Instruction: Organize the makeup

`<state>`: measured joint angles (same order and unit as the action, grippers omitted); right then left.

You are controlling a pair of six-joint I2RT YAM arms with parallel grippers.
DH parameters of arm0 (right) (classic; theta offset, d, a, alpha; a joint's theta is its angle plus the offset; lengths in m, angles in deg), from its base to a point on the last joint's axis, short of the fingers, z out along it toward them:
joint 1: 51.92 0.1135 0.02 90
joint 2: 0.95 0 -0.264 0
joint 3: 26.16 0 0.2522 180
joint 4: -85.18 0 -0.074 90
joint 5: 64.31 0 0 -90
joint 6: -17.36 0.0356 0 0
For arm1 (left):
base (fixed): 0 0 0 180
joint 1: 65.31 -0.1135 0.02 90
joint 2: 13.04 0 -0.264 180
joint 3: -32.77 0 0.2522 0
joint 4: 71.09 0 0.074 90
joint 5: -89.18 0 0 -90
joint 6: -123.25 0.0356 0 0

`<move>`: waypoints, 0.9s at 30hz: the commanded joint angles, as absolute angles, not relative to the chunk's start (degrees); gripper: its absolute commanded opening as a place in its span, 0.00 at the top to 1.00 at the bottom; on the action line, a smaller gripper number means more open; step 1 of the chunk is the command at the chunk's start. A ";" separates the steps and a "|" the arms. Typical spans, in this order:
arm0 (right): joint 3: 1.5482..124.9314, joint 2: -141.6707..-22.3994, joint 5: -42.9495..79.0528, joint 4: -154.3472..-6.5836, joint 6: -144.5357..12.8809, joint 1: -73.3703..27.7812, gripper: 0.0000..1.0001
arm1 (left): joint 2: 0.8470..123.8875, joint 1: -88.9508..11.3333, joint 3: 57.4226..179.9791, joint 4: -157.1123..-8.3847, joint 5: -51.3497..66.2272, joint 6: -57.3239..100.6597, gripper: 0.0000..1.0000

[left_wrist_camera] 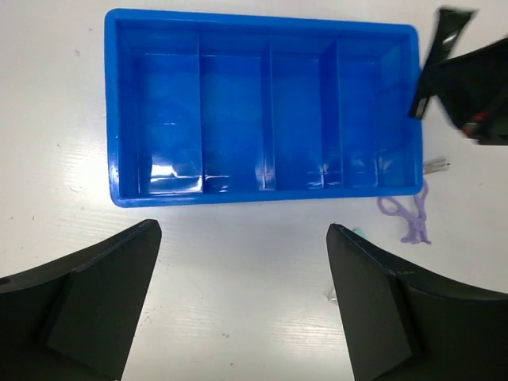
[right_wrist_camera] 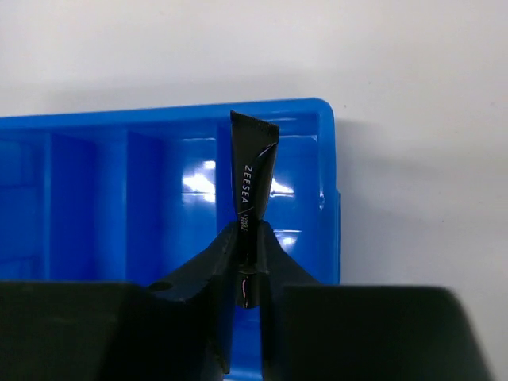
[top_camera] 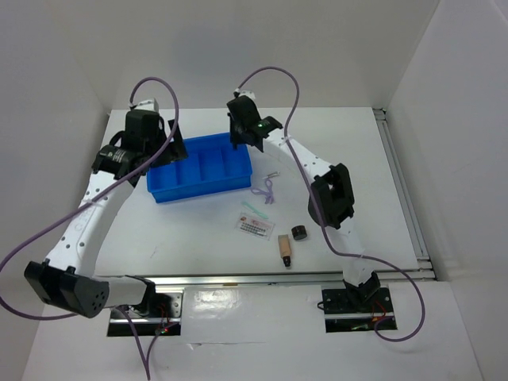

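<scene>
My right gripper (right_wrist_camera: 250, 232) is shut on the thin black stick (right_wrist_camera: 252, 178) and holds it upright above the right end compartment of the blue divided tray (right_wrist_camera: 159, 119). In the top view the right gripper (top_camera: 240, 140) hangs over the tray (top_camera: 184, 193). My left gripper (left_wrist_camera: 242, 230) is open and empty, high above the table in front of the tray (left_wrist_camera: 262, 20); in the top view it (top_camera: 159, 151) is at the tray's left end. On the table lie the silvery clip (top_camera: 273, 174), purple loop (top_camera: 266, 189), sachet (top_camera: 255, 225), round dark jar (top_camera: 299, 232) and beige tube (top_camera: 285, 248).
All of the tray's compartments look empty in the left wrist view. A thin teal strip (top_camera: 252, 208) lies by the sachet. White walls close in the table at the back and sides. A metal rail (top_camera: 405, 190) runs along the right edge.
</scene>
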<state>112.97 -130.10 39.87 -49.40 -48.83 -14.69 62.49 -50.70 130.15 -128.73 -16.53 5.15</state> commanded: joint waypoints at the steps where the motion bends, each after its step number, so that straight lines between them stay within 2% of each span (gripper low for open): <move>1: 116.80 -132.70 38.00 -47.04 -51.45 -15.18 0.79 | 57.37 -50.89 129.68 -125.99 -15.15 3.45 0.00; 2: 116.80 -132.70 36.78 -48.00 -51.46 -15.18 0.60 | 56.75 -50.89 129.68 -125.46 -15.15 3.45 0.00; 3: 117.50 -132.70 36.24 -48.01 -52.24 -14.66 0.48 | 56.75 -50.89 129.68 -125.46 -15.15 3.45 0.00; 6: 118.04 -130.87 36.76 -48.54 -52.78 -14.66 0.31 | 56.75 -50.89 129.68 -125.46 -15.15 3.45 0.00; 9: 113.32 -127.53 40.09 -50.29 -52.78 -14.66 0.30 | 57.44 -50.89 129.68 -125.98 -14.53 3.98 0.00; 10: 111.03 -124.38 40.89 -51.08 -52.17 -14.66 0.34 | 57.45 -50.89 129.68 -125.99 -14.53 3.98 0.00; 11: 108.74 -122.70 41.77 -51.87 -51.21 -15.18 0.47 | 58.06 -50.89 129.68 -125.99 -14.01 3.98 0.00; 14: 98.90 -116.46 43.18 -53.99 -48.92 -18.33 0.71 | 58.06 -50.89 129.68 -126.51 -14.01 3.98 0.00; 15: 94.79 -115.31 43.18 -53.99 -46.91 -19.30 0.71 | 58.06 -50.89 129.15 -126.51 -14.01 3.98 0.00; 17: 91.42 -112.85 41.43 -53.99 -44.53 -21.50 0.71 | 58.06 -50.89 129.15 -126.51 -14.01 3.98 0.00; 20: 87.80 -112.83 36.78 -52.68 -41.45 -25.90 0.43 | 58.59 -50.89 129.76 -127.12 -14.53 4.50 0.00; 22: 89.28 -114.85 34.75 -48.92 -39.96 -27.83 0.32 | 59.20 -50.89 130.37 -127.91 -15.14 4.51 0.00; 27: 94.30 -123.11 31.59 -43.27 -37.41 -29.25 0.31 | 59.21 -50.89 130.91 -127.92 -14.54 4.51 0.00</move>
